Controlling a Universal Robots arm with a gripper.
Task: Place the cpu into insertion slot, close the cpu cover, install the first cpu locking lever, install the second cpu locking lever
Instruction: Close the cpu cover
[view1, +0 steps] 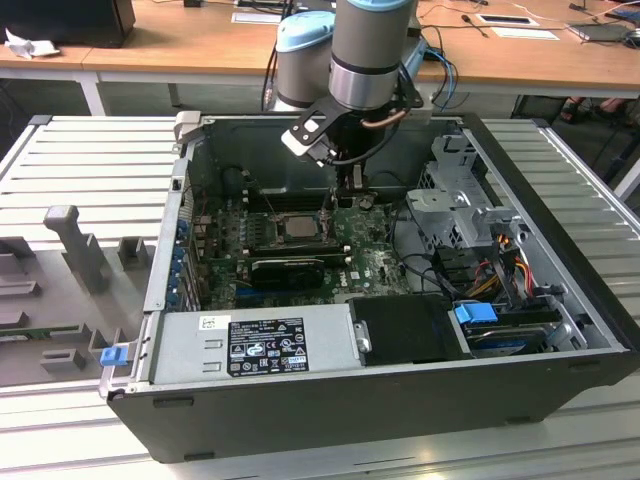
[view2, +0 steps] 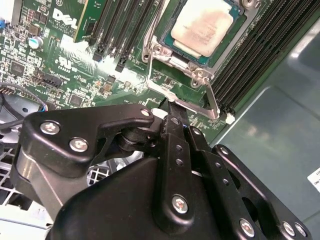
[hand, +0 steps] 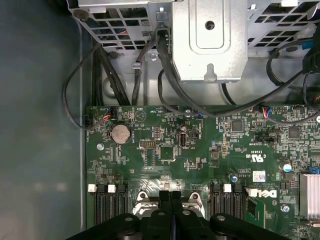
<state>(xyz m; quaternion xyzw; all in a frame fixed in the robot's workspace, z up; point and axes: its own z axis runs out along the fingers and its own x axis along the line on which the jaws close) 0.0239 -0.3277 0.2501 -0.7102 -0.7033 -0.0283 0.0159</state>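
Note:
The cpu (view2: 202, 27) (view1: 298, 226), with its pale metal top, lies seated in the insertion slot (view2: 150, 50) on the green board. The silvery cpu cover (view2: 197, 75) stands open on my gripper's side. A thin metal locking lever (view2: 160, 90) runs along the near side of the socket. My gripper (view2: 172, 111) (hand: 171, 196) (view1: 335, 200) is shut, its black fingertips pressed together right at the cover's raised edge, beside the socket. Nothing is held between the fingers. In the first wrist view the socket's two silvery corners (hand: 142, 200) flank the fingertips.
Black memory slots (view2: 130, 25) lie on both sides of the socket. The long black graphics card (view1: 290, 268) sits in front of it, the power supply (view1: 250, 345) nearer. A metal drive cage (hand: 210, 40) with cables stands close. The case wall (view2: 270, 130) borders the board.

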